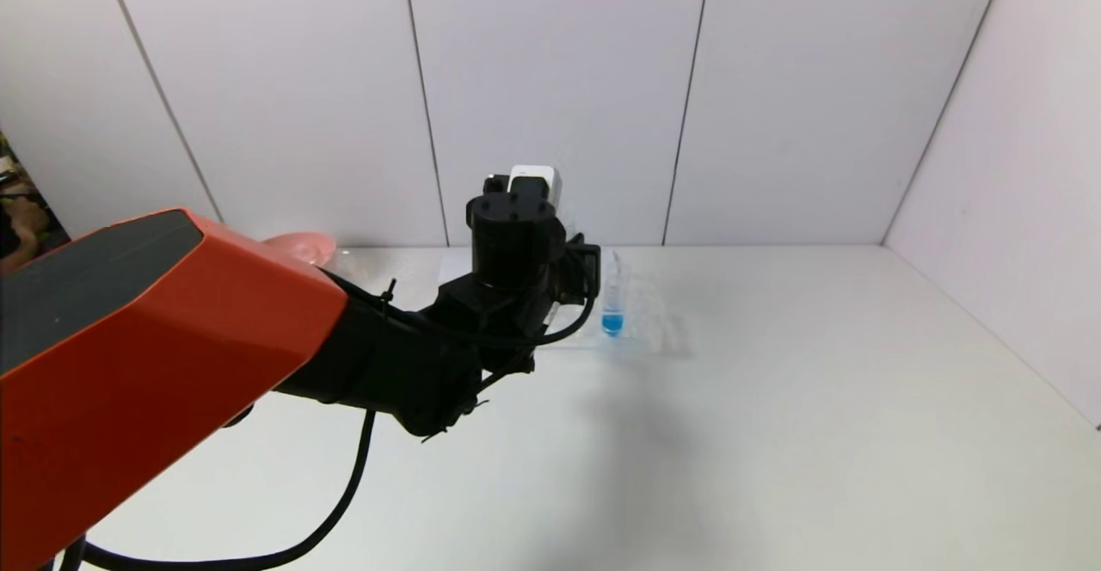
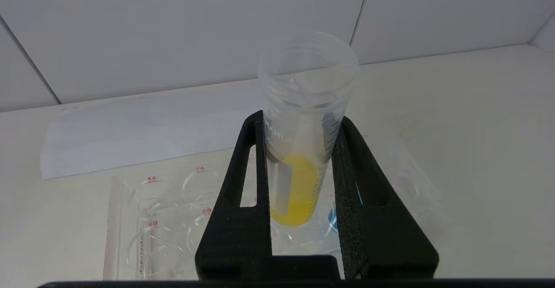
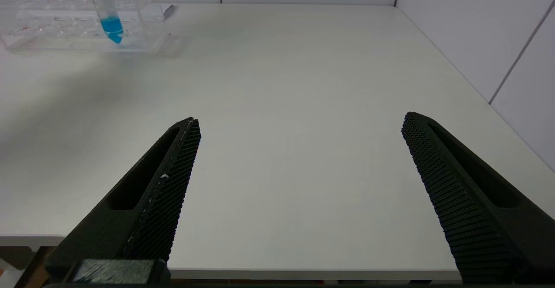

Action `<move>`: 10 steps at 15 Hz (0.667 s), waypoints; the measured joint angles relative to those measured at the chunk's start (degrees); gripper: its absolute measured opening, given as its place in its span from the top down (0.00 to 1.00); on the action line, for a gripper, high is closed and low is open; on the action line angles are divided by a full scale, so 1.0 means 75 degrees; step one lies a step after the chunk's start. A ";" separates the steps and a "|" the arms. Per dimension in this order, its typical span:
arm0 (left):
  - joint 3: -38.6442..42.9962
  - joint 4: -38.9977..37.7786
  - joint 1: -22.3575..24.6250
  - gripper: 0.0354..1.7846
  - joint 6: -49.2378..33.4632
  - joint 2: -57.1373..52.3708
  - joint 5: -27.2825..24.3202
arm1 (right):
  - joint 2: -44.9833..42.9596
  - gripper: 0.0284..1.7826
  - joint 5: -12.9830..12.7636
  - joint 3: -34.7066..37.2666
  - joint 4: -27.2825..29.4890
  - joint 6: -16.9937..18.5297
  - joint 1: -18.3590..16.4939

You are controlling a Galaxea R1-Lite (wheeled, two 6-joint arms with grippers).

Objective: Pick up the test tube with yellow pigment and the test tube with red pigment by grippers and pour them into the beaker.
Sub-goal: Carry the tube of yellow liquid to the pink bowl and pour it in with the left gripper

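Left gripper (image 2: 299, 158) has its jaws clamped on the yellow tube (image 2: 303, 149), held upright just above the rack (image 2: 143, 218). Right gripper (image 3: 299, 184) idles wide open over the surface (image 3: 303, 84). The slick, open tube could slip or spill if tilted before the beaker, which isn't visible.

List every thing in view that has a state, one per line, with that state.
Left pincer: shut on the yellow tube, held over the rack.
Yellow tube: upright, uncapped, yellow liquid in its tip.
Blue tube: standing in the rack, blue liquid at the bottom.
Rack: resting on the table, most holes empty.
Right pincer: open, empty, near the table's front edge.
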 joint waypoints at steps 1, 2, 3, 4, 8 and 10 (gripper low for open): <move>0.0011 0.0003 -0.0007 0.77 0.0008 -0.0067 0.0018 | 0.0000 0.05 0.0002 0.0000 0.0000 0.0000 0.0000; 0.0021 0.0007 0.0000 0.77 0.0015 -0.0125 0.0044 | 0.0000 0.05 0.0000 0.0000 -0.0003 0.0003 0.0000; 0.0021 0.0003 0.0015 0.77 0.0029 -0.0180 0.0052 | 0.0000 0.05 0.0000 0.0000 -0.0003 0.0000 0.0000; 0.0029 0.0007 0.0015 0.77 0.0031 -0.0232 0.0059 | 0.0000 0.05 0.0000 0.0000 0.0000 0.0000 0.0000; 0.0125 0.0044 0.0052 0.77 0.0229 -0.0507 0.0070 | 0.0000 0.05 0.0000 0.0000 0.0000 0.0000 0.0000; 0.0187 0.0154 0.0073 0.77 0.0273 -0.0691 0.0070 | 0.0000 0.05 0.0000 0.0000 0.0000 0.0000 0.0000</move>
